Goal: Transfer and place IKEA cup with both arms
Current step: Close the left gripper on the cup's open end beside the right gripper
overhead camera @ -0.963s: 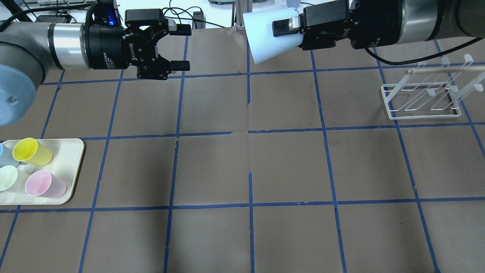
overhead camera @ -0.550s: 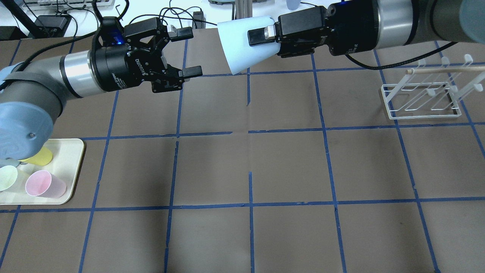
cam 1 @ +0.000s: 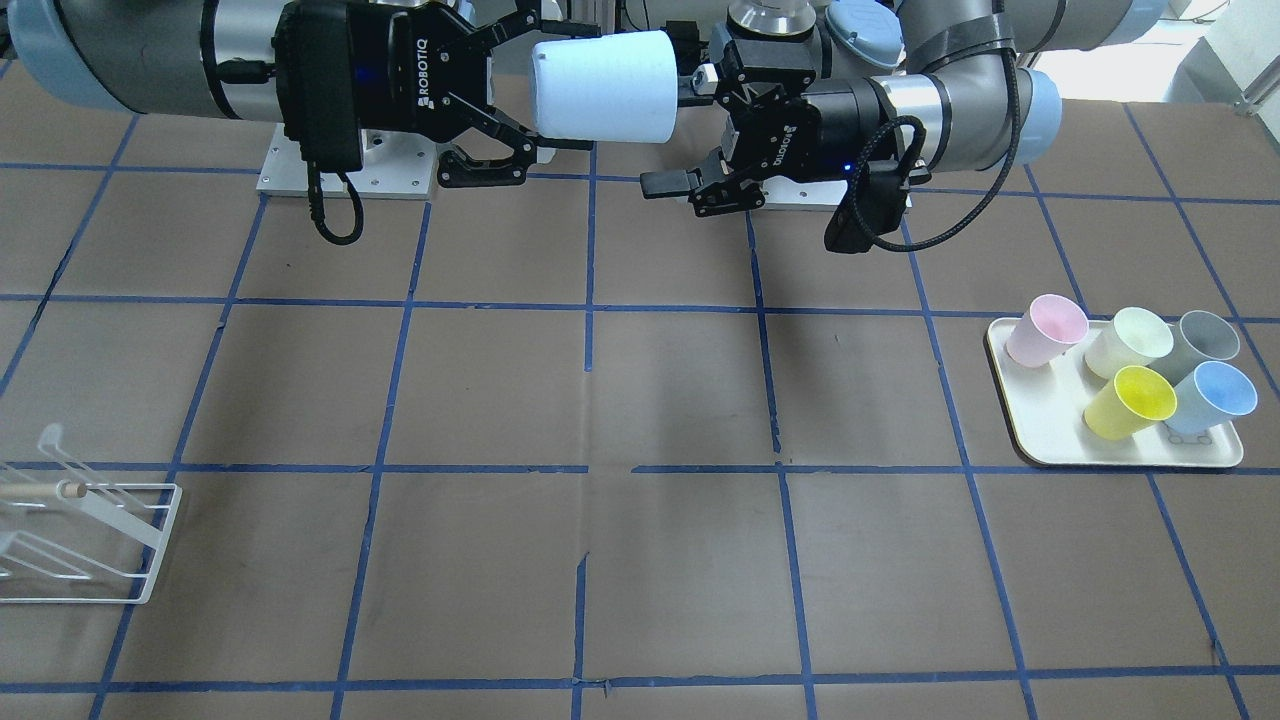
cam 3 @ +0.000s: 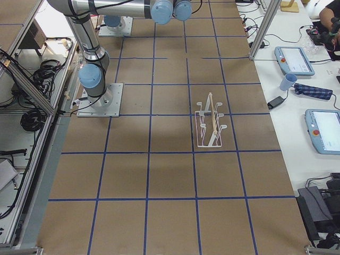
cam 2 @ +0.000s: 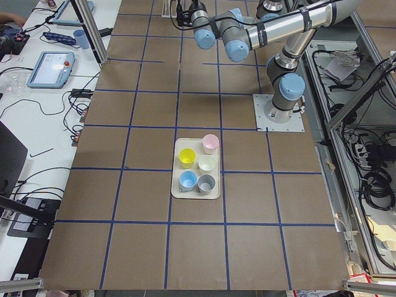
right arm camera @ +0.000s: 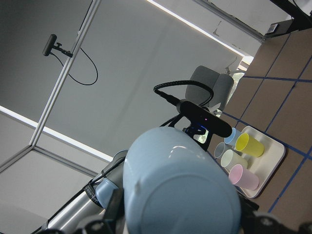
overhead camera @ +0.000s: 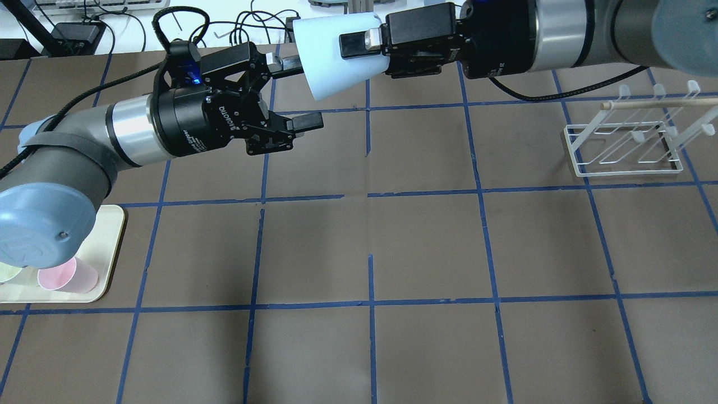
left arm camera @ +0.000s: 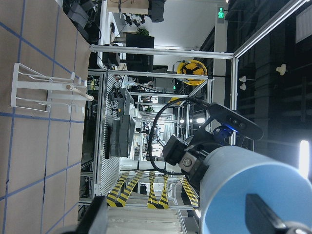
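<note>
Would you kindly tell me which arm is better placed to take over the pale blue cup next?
Probably the left: the left tool is open beside the free end of the pale blue cup, while the right tool is shut on its other end.

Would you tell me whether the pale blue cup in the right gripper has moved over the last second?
Yes. In the overhead view the IKEA cup has shifted left across the central tape line.
</note>
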